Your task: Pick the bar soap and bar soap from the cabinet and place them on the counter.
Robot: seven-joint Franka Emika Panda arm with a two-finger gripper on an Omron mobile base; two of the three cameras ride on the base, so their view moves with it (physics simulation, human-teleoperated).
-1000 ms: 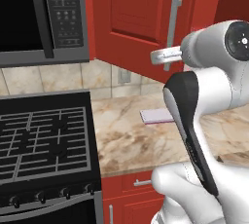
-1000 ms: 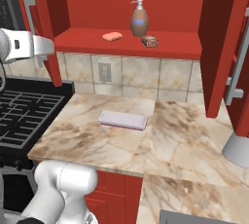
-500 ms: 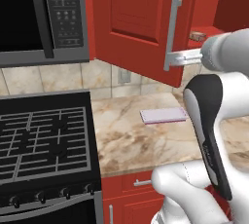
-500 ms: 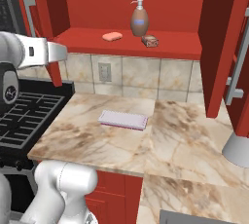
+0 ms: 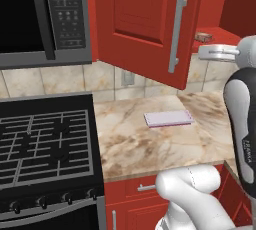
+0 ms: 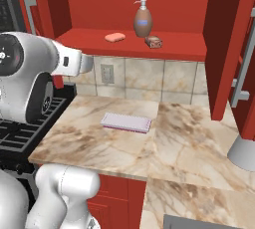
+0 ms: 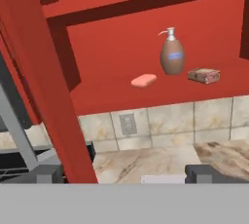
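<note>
Two bar soaps sit on the cabinet shelf (image 6: 189, 49) in the right base view: peach bar soap (image 6: 115, 37) left of the pump bottle (image 6: 142, 19), reddish-brown bar soap (image 6: 154, 42) right; lavender pad (image 6: 126, 122) on the bench (image 6: 189, 148). Hand view: hand (image 7: 124, 173) spread wide, empty, facing them.

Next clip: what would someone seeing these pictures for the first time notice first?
The open red cabinet above the marbled counter draws the eye, its shelf holding a brown pump bottle with a peach bar soap to one side and a darker reddish bar to the other. On the counter lies a pale lavender pad, beside the black stove under the microwave.
</note>
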